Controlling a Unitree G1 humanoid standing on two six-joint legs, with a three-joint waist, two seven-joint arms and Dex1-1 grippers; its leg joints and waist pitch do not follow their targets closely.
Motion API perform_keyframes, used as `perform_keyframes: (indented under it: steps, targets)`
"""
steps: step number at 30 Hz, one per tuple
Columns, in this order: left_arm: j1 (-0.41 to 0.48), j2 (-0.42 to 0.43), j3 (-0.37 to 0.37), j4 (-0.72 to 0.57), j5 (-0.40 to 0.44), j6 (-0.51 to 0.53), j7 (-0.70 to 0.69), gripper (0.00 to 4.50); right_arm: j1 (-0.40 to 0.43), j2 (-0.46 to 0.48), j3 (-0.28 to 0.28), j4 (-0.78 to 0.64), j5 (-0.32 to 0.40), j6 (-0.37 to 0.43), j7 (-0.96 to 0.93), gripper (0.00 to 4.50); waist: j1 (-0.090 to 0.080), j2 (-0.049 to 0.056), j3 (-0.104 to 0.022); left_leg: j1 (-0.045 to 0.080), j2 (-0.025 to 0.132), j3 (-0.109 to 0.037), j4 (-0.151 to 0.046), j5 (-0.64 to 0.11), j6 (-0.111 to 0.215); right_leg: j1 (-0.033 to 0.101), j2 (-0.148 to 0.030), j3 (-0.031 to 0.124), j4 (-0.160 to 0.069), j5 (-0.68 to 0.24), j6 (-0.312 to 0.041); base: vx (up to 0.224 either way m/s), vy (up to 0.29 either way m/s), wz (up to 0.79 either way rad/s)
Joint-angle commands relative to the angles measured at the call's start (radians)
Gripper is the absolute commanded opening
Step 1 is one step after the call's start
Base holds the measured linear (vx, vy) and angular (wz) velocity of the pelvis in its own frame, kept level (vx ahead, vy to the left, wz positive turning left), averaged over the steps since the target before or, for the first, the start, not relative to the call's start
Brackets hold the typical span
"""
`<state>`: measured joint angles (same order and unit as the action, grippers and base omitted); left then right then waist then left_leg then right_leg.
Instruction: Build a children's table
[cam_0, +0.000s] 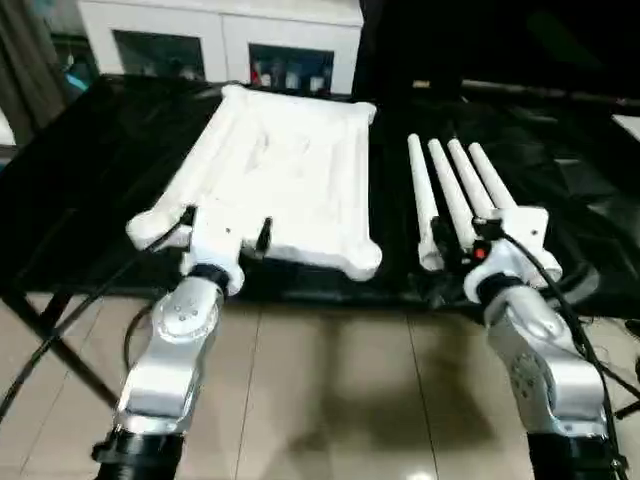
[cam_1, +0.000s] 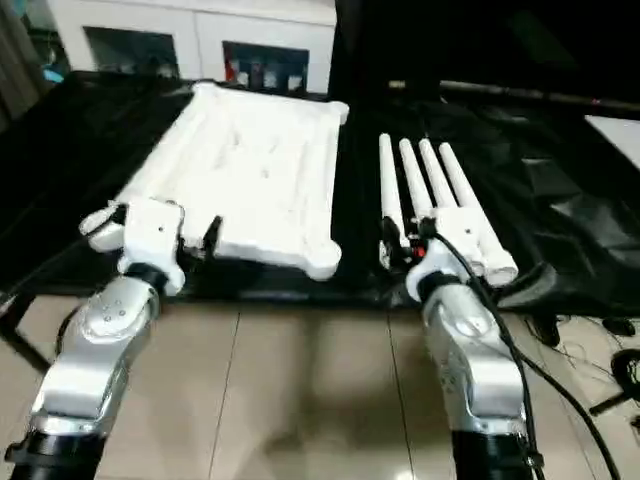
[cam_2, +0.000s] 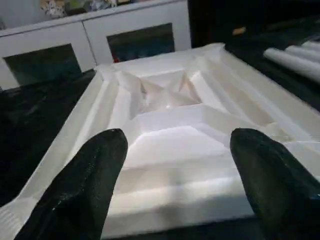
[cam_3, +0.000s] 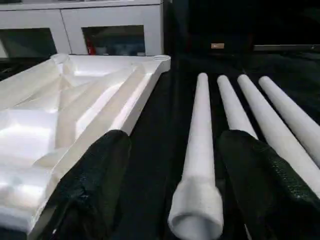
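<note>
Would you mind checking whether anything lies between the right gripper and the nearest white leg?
Nothing visible does. The right gripper is open, and the leftmost leg of the four lies straight ahead between its fingers on the black-draped table, with only bare cloth around its wide end. The tabletop lies off to the left.

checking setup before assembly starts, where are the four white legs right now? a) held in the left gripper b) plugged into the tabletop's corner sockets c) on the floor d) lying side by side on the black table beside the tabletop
d: the four legs lie side by side on the black table, right of the upturned tabletop.
</note>
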<state>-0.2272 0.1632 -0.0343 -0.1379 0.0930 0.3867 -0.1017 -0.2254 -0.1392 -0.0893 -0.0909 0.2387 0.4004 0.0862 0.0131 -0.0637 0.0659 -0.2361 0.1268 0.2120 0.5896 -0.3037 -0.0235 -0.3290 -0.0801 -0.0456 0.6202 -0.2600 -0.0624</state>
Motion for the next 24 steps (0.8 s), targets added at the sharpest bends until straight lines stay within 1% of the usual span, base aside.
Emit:
perform_keyframes:
  steps: [1, 2, 3, 4, 5, 6, 7, 8, 9, 10, 11, 12, 13, 14, 15, 16, 17, 18, 19, 20, 21, 22, 23, 24]
  targets:
    - [0.008, -0.011, 0.0, -0.007, -0.001, 0.014, 0.012, 3.84, 0.0, -0.023, -0.01, 0.008, -0.019, -0.006, 0.006, 3.17, 0.033, -0.014, -0.072, -0.088, -0.021, -0.027, 0.018, -0.117, 0.164, 0.138, -0.104, 0.133, -0.1, 0.08, -0.283, 0.224, -0.036, 0.13]
    - [0.008, -0.012, -0.001, -0.005, -0.001, 0.011, 0.013, 3.84, 0.0, -0.022, -0.008, 0.007, -0.021, -0.006, 0.007, 3.17, 0.065, -0.015, -0.086, -0.121, -0.004, -0.05, 0.076, -0.087, 0.156, 0.178, -0.171, 0.178, -0.125, 0.071, -0.359, 0.224, -0.036, 0.13]
    - [0.009, -0.016, -0.003, -0.006, 0.001, 0.008, 0.014, 3.84, 0.002, -0.022, -0.009, 0.005, -0.022, -0.006, 0.008, 3.17, 0.091, -0.004, -0.096, -0.218, 0.031, -0.102, 0.142, -0.004, 0.102, 0.234, -0.201, 0.211, -0.101, 0.267, -0.424, 0.243, 0.013, 0.13]
    - [0.009, -0.017, -0.006, -0.008, 0.003, 0.008, 0.013, 3.84, 0.001, -0.023, -0.007, 0.005, -0.023, -0.006, 0.009, 3.17, 0.102, -0.002, -0.085, -0.244, 0.048, -0.124, 0.13, 0.058, 0.055, 0.215, -0.15, 0.18, -0.079, 0.481, -0.41, 0.196, 0.03, 0.15]
    - [0.009, -0.017, -0.01, -0.011, 0.004, 0.006, 0.01, 3.84, -0.003, -0.023, -0.006, 0.008, -0.024, -0.006, 0.01, 3.17, 0.105, 0.013, -0.086, -0.231, 0.059, -0.13, 0.087, 0.125, 0.047, 0.2, -0.115, 0.138, -0.068, 0.524, -0.374, 0.196, 0.03, 0.15]
    - [0.01, -0.017, -0.013, -0.014, 0.004, 0.006, 0.008, 3.84, -0.007, -0.022, -0.006, 0.01, -0.021, -0.007, 0.011, 3.17, 0.085, 0.063, -0.09, -0.157, 0.069, -0.13, -0.019, 0.384, 0.094, 0.141, 0.031, 0.009, -0.005, 0.425, -0.202, 0.0, 0.0, 0.0]
    - [0.012, -0.014, -0.016, -0.019, 0.008, 0.01, 0.008, 3.84, -0.01, -0.022, -0.005, 0.011, -0.022, -0.005, 0.011, 3.17, 0.053, 0.096, -0.095, -0.054, 0.09, -0.161, -0.015, 0.47, 0.185, 0.045, 0.062, -0.04, 0.027, 0.228, -0.108, 0.012, -0.054, -0.08]
    - [0.015, -0.013, -0.019, -0.025, 0.012, 0.014, 0.009, 3.84, -0.013, -0.022, -0.003, 0.011, -0.025, -0.006, 0.012, 3.17, 0.045, 0.082, -0.102, 0.038, 0.206, -0.283, -0.001, 0.586, 0.45, -0.112, 0.019, -0.026, 0.153, -0.178, 0.076, 0.012, -0.054, -0.08]
    - [0.018, -0.014, -0.016, -0.028, 0.008, 0.015, 0.009, 3.84, -0.016, -0.02, -0.003, 0.011, -0.023, -0.006, 0.015, 3.17, 0.052, 0.074, -0.09, 0.014, 0.2, -0.255, -0.005, 0.564, 0.44, -0.123, 0.009, -0.014, 0.164, -0.138, 0.119, 0.16, -0.031, -0.1]
    - [0.022, -0.014, -0.015, -0.03, 0.007, 0.015, 0.01, 3.84, -0.016, -0.019, -0.002, 0.01, -0.022, -0.006, 0.015, 3.17, 0.054, 0.052, -0.099, 0.011, 0.18, -0.216, -0.017, 0.51, 0.421, -0.139, 0.007, -0.013, 0.168, -0.046, 0.163, 0.161, -0.001, 0.02]
    - [0.025, -0.015, -0.012, -0.031, 0.005, 0.015, 0.011, 3.84, -0.016, -0.019, 0.0, 0.012, -0.023, -0.007, 0.015, 3.17, 0.053, 0.044, -0.092, -0.001, 0.17, -0.196, -0.031, 0.474, 0.422, -0.143, 0.006, -0.008, 0.16, -0.007, 0.164, 0.161, -0.001, 0.02]
    - [0.027, -0.017, -0.008, -0.032, 0.004, 0.016, 0.013, 3.84, -0.016, -0.02, 0.002, 0.012, -0.022, -0.007, 0.016, 3.17, 0.055, 0.017, -0.074, -0.04, 0.14, -0.148, -0.062, 0.306, 0.416, -0.126, -0.004, 0.006, 0.107, 0.087, 0.112, 0.117, -0.013, -0.02]
    - [0.028, -0.019, -0.004, -0.033, 0.003, 0.017, 0.015, 3.84, -0.015, -0.021, 0.004, 0.013, -0.022, -0.006, 0.018, 3.17, 0.057, -0.029, -0.065, -0.066, 0.057, -0.088, -0.04, 0.027, 0.321, -0.071, -0.028, 0.053, -0.021, 0.094, 0.062, 0.112, -0.085, -0.03]
    - [0.03, -0.018, -0.004, -0.037, 0.004, 0.019, 0.015, 3.84, -0.015, -0.021, 0.005, 0.01, -0.021, -0.008, 0.024, 3.17, 0.106, -0.06, -0.058, -0.099, -0.034, -0.051, 0.092, -0.128, 0.197, -0.003, -0.109, 0.162, -0.151, -0.497, 0.115, 0.112, -0.085, -0.03]
    - [0.032, -0.017, -0.004, -0.041, 0.004, 0.021, 0.015, 3.84, -0.015, -0.022, 0.007, 0.007, -0.019, -0.006, 0.031, 3.17, 0.115, -0.052, -0.066, -0.109, -0.033, -0.075, 0.114, -0.088, 0.155, 0.029, -0.135, 0.191, -0.148, -0.619, 0.059, 0.114, -0.114, 0.12]
    - [0.035, -0.014, -0.006, -0.047, 0.005, 0.025, 0.014, 3.84, -0.014, -0.023, 0.011, 0.004, -0.023, -0.004, 0.036, 3.17, 0.122, -0.04, -0.061, -0.136, -0.015, -0.106, 0.123, -0.023, 0.091, 0.063, -0.149, 0.205, -0.138, -0.634, -0.045, 0.113, -0.081, 0.17]
    - [0.037, -0.011, -0.006, -0.05, 0.006, 0.027, 0.013, 3.84, -0.015, -0.029, 0.022, 0.003, -0.033, -0.006, 0.043, 3.17, 0.119, -0.04, -0.06, -0.152, -0.01, -0.117, 0.125, 0.005, 0.07, 0.08, -0.145, 0.197, -0.13, -0.583, -0.088, 0.113, -0.081, 0.17]
    - [0.038, -0.01, -0.006, -0.053, 0.007, 0.028, 0.012, 3.84, -0.015, -0.035, 0.032, 0.002, -0.042, -0.008, 0.048, 3.17, 0.113, -0.026, -0.054, -0.164, 0.011, -0.13, 0.111, 0.037, 0.047, 0.092, -0.14, 0.179, -0.131, -0.48, -0.178, 0.117, -0.038, 0.06]
    - [0.038, -0.01, -0.003, -0.053, 0.007, 0.03, 0.013, 3.84, -0.015, -0.045, 0.049, 0.001, -0.051, -0.002, 0.059, 3.17, 0.121, -0.021, -0.046, -0.194, 0.023, -0.134, 0.105, 0.076, 0.087, 0.108, -0.171, 0.115, -0.142, -0.429, -0.199, 0.118, 0.005, 0.22]
    - [0.038, -0.012, 0.002, -0.055, 0.006, 0.031, 0.013, 3.84, -0.012, -0.055, 0.072, 0.001, -0.063, -0.003, 0.07, 3.17, 0.105, 0.012, -0.049, -0.162, 0.05, -0.133, 0.048, 0.12, 0.117, 0.082, -0.15, 0.038, -0.152, -0.417, -0.204, 0.118, 0.005, 0.22]
    - [0.038, -0.013, 0.003, -0.056, 0.006, 0.031, 0.013, 3.84, -0.011, -0.056, 0.076, 0.001, -0.067, -0.007, 0.072, 3.17, 0.104, 0.03, -0.049, -0.159, 0.049, -0.13, 0.019, 0.134, 0.149, 0.097, -0.132, -0.015, -0.159, -0.422, -0.188, 0.134, 0.067, 0.43]
    - [0.039, -0.013, 0.005, -0.057, 0.005, 0.032, 0.013, 3.84, -0.008, -0.052, 0.074, -0.003, -0.066, -0.014, 0.068, 3.17, 0.056, 0.063, -0.056, -0.125, 0.054, -0.191, -0.055, -0.001, 0.246, 0.101, -0.004, -0.109, -0.095, -0.36, -0.094, 0.16, 0.111, 0.51]
    - [0.04, -0.011, 0.005, -0.059, 0.007, 0.033, 0.011, 3.84, -0.005, -0.048, 0.065, -0.007, -0.059, -0.012, 0.063, 3.17, 0.04, 0.079, -0.066, -0.05, 0.064, -0.243, -0.066, -0.036, 0.308, 0.051, 0.029, -0.121, -0.038, -0.299, -0.08, 0.16, 0.111, 0.51]
    - [0.04, -0.011, 0.006, -0.059, 0.006, 0.033, 0.01, 3.84, -0.002, -0.045, 0.052, -0.01, -0.045, -0.005, 0.062, 3.17, 0.021, 0.079, -0.066, 0.003, 0.082, -0.299, -0.069, -0.085, 0.378, -0.009, 0.045, -0.108, 0.032, -0.26, -0.06, 0.205, 0.089, 0.6]
